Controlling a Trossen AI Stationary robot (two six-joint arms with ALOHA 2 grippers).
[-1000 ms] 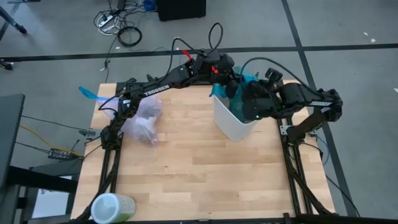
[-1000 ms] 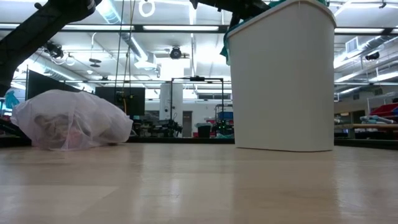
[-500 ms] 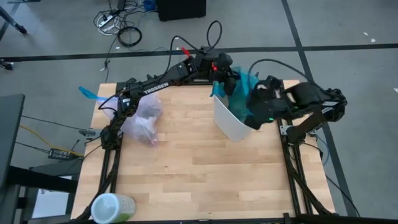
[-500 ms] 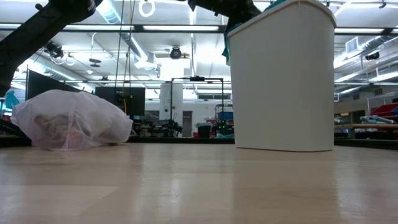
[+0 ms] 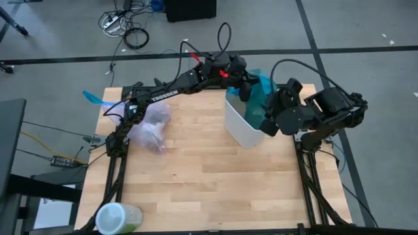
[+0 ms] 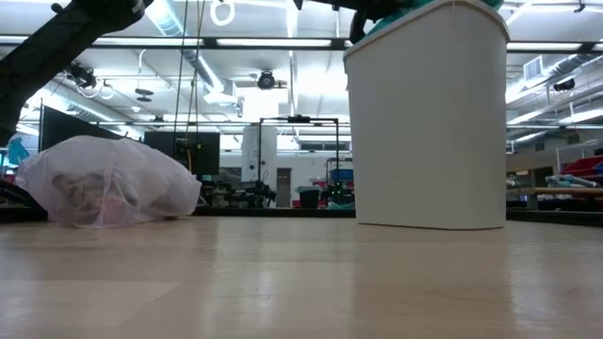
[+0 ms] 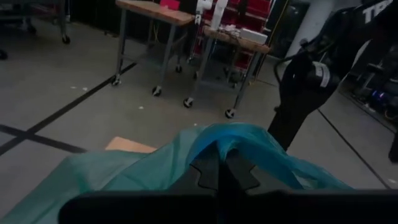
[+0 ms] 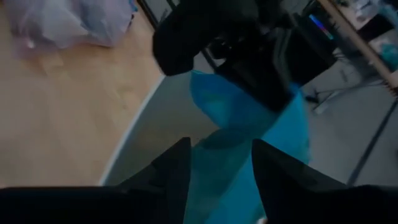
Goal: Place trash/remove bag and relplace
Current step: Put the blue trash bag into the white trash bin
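Observation:
The pale pink bag [image 5: 151,125] lies bulging on the table's left part, with the trash dimly showing through its skin [image 6: 89,193]. A white bin [image 5: 241,127] stands at the far right on its base [image 6: 429,221]. A teal-green plastic bag [image 5: 260,94] is bunched over the bin's mouth. My left gripper [image 7: 221,155] is level above the bin's far rim, shut on that teal bag. My right gripper [image 8: 217,165] is open over the bin's right rim and slants down. Teal plastic shows between its fingers; whether they touch it I cannot tell. My left gripper pinches a raised fold of the teal bag [image 7: 231,138] between its two fingers. The fingers come level from the table's left side, above the bin's far rim. The plastic drapes down on both sides of the fingers, and its lower part hangs into the bin.
A green-and-white roll [image 5: 117,217] lies at the table's near left corner. A blue scrap [image 5: 91,98] sticks out past the far left edge. The near half of the tabletop [image 5: 215,183] is bare wood. Cables lie on the floor beyond the far edge.
My right gripper has moved toward the table's near side, risen a little and turned. The teal flap that hung over the bin's outer wall in the low view has been drawn up above the rim. The bin still stands upright in the same place.

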